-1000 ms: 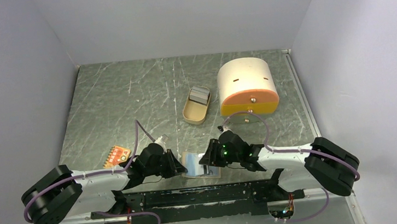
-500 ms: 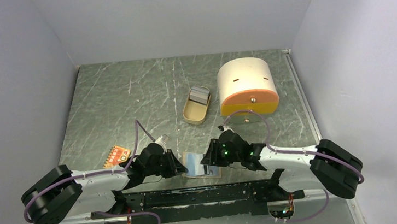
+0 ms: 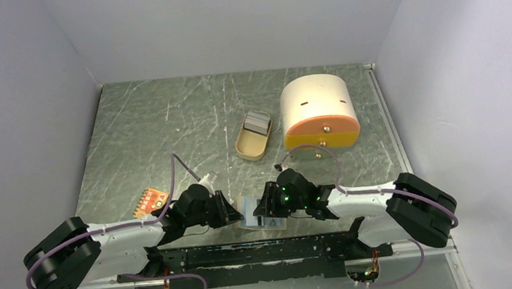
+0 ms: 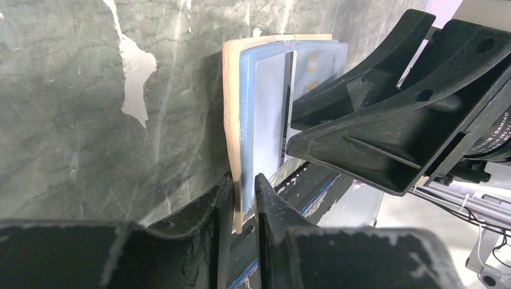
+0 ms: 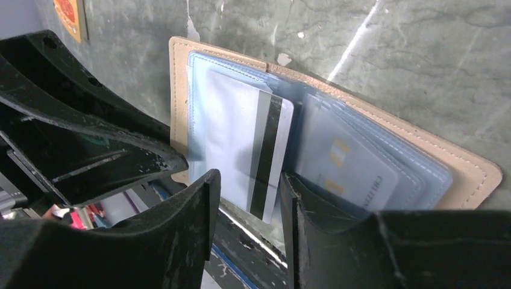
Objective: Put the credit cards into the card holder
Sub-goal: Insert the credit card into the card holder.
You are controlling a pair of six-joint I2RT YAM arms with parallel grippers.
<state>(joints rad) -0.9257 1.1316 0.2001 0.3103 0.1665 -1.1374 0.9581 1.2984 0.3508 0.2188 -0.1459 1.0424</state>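
pinching the card holder [image 4: 229, 90] by its tan edge, the left gripper [image 4: 243, 180] is almost closed, clear only in its own view. the right wrist view alone bares two cards in the open card holder: a striped card [image 5: 241, 132], half tucked, and a light blue card [image 5: 343, 162], sleeved. the right gripper [image 5: 248, 180] stands part open astride the striped card's end. overhead, beyond them: one tin tray [image 3: 243, 146], one cream box [image 3: 316, 100].

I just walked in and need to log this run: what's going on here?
Both arms work at the open card holder at the near edge of the table. The left gripper pinches its edge, holding it. The whitish card with a dark stripe sits partway in a clear sleeve, its near end between the fingers of the right gripper; whether they grip it is unclear. A light blue card is already sleeved.
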